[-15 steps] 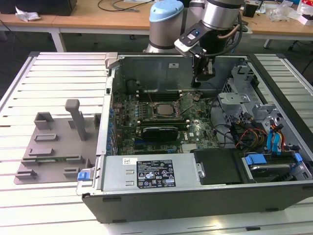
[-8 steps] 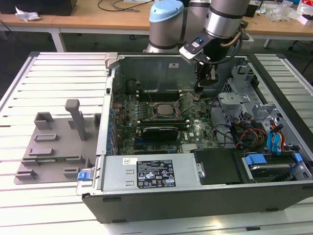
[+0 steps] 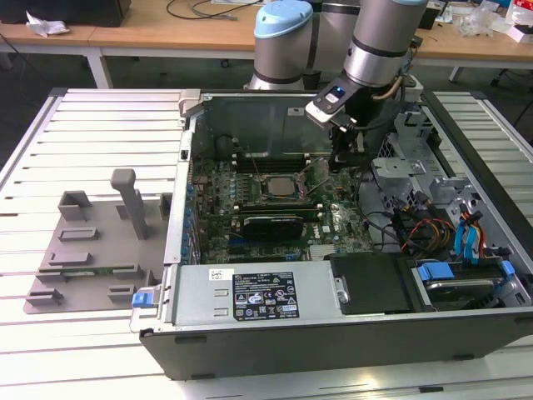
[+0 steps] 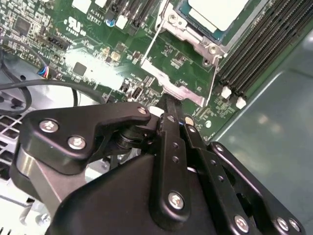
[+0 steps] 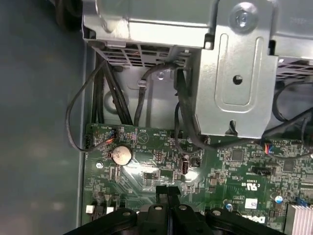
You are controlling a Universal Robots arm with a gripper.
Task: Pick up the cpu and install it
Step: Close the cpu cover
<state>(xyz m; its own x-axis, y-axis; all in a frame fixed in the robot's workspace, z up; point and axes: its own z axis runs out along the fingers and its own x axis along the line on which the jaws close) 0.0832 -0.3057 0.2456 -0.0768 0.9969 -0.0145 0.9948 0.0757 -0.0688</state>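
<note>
Inside the open computer case (image 3: pixel 191 293), in the exterior view, the claw (image 3: pixel 340 158) is hovering just beside the socket, where the cpu (image 3: pixel 279 185) is already sitting. In the second wrist view, its fingers are pressing together on nothing near the metal bracket (image 4: pixel 183 90), probably for pushing. In the first wrist view, it is pointing at the green board (image 5: pixel 234 166).

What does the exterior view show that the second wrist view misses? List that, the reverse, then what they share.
Exterior view: the grey fixture plate on the slatted table, beside the whole computer case. Second wrist view: white latches at the ends of the memory slots, and screws on the socket frame. Both: the cpu seated in that frame, the green board, the shut claw nearby.
</note>
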